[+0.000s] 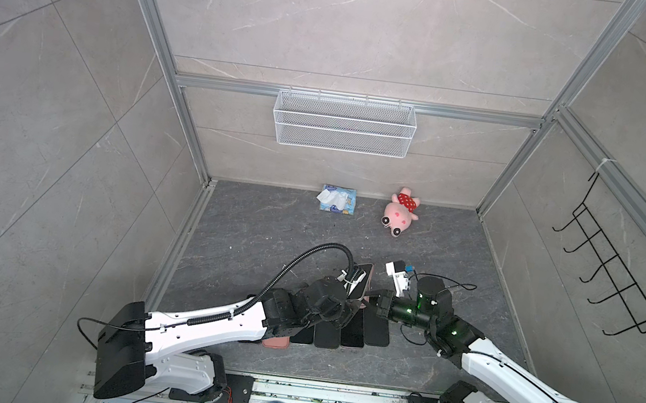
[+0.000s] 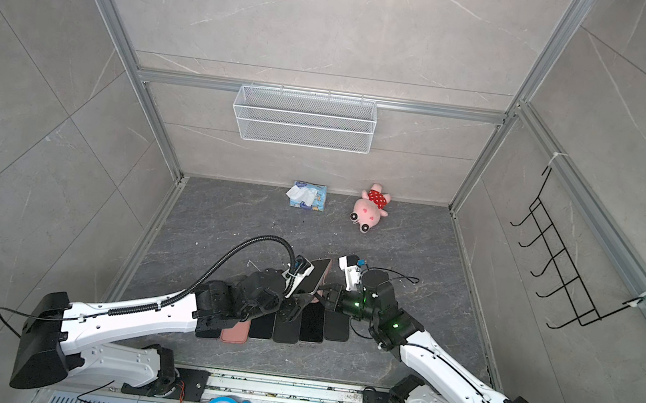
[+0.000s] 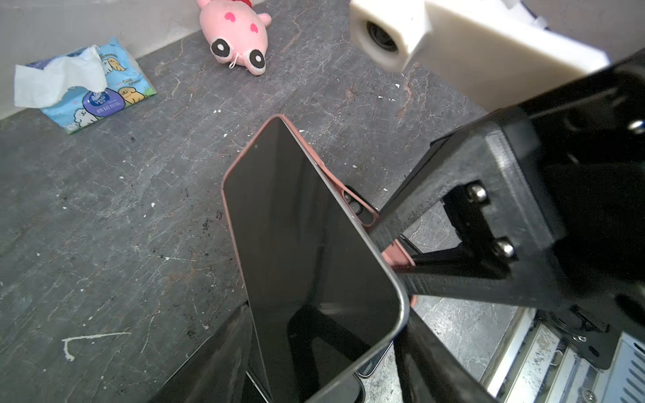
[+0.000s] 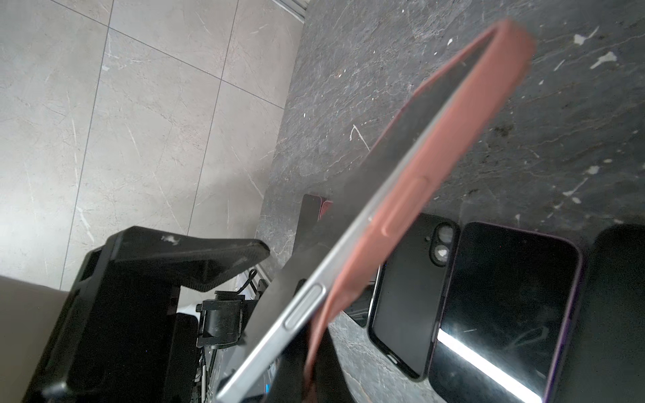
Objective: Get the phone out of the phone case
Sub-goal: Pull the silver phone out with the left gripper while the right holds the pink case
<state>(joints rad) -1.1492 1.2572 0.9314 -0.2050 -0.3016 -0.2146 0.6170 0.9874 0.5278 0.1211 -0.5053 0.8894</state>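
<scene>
Your phone [image 3: 307, 244] half out of pink phone case [image 4: 453, 139]; right gripper [image 3: 398, 253] clamped on case rim, left gripper [image 3: 321, 349] straddles phone, grip unclear.

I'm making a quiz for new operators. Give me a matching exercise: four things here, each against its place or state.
1 phone
2 phone case
3 tissue pack
4 wire basket

a hung on the back wall
b pink, peeled partly off
c lying at the foot of the back wall
d dark screen, partly out of its case

Pairs: 1-d, 2-b, 3-c, 4-a
</scene>
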